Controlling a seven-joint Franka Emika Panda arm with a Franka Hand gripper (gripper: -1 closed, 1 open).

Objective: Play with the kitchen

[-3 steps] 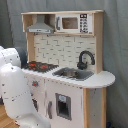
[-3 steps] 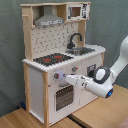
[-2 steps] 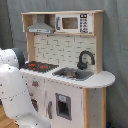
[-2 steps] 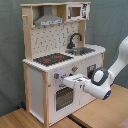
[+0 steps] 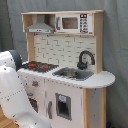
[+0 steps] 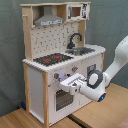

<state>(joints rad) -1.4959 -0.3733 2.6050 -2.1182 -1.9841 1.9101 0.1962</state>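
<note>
Since the earlier frame the gripper [image 6: 64, 83] sits closer against the kitchen [image 6: 37, 75] front, just above the oven door [image 6: 63, 99]; it is open and holds nothing.

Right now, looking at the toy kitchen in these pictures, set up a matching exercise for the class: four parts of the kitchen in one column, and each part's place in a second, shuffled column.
Column one:
1. hob
2. faucet
3. microwave
4. oven door

Column two:
A. top shelf, beside the grey hood
B. front of the kitchen, below the worktop, where the gripper is
C. on the worktop, beside the sink, black with red rings
D. behind the sink, black and curved

Pairs: 1-C, 2-D, 3-A, 4-B
</note>
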